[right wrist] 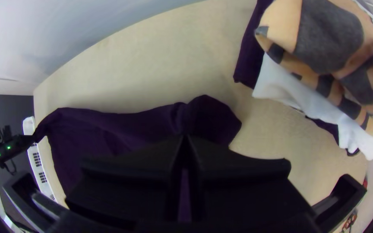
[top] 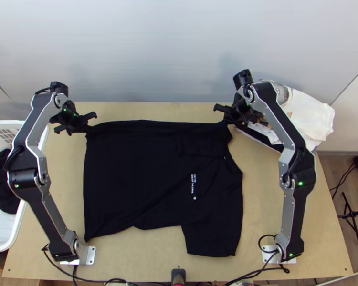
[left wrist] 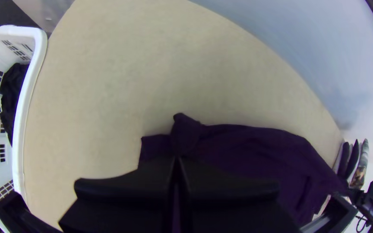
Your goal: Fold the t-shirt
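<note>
Two claws pinch the far edge of the black t-shirt [top: 145,171], which lies on the wooden desk [top: 155,267] between the arms. The left claw [top: 88,128] has its fingers pressed together on the cloth at the far corner of the hem end. The right claw [top: 226,122] is closed on the same edge near the shoulder end, a flap of fabric sticking out past its tips. Between them the edge runs almost straight across.

The shirt lies sideways, its neckline toward the right arm and its small white print [top: 194,186] facing up. One short sleeve [top: 212,238] points toward the near edge of the desk, and the side next to it runs wavy toward the hem.

Beyond the right claw sits a pile of clothes [top: 315,117], white and patterned pieces among it. Beside the left arm stands a white basket [top: 2,247] with dark cloth [top: 3,183] inside.
</note>
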Motion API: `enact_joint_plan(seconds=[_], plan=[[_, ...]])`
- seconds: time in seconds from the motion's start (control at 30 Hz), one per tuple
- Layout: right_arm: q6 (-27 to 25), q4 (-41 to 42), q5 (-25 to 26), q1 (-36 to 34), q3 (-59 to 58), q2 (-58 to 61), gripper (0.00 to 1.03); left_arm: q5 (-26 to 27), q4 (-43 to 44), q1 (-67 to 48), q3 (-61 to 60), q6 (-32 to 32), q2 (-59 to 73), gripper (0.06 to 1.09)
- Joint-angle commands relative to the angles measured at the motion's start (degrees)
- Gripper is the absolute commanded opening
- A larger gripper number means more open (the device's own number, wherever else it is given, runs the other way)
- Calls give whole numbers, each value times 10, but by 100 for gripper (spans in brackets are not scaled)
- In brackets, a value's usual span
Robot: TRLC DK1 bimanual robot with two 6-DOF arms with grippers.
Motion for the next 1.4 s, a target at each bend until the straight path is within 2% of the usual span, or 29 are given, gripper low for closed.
enact_joint_plan(seconds=[0.0, 0.23, 0.57, 0.83, 1.37], plan=[[3, -21, 1, 18, -55, -48, 3, 13, -25, 8, -39, 25, -45, 9], [1, -17, 24, 25, -142, -90, 3, 18, -9, 29, -124, 76, -99, 9], [-3, 67, 58, 30, -284, -156, 3, 21, 38, 67, -238, 119, -158, 9], [-3, 110, 97, 45, -358, -186, 3, 22, 49, 64, -298, 126, -204, 9], [5, 195, 124, 63, -484, -234, 3, 23, 44, 35, -411, 124, -278, 9]])
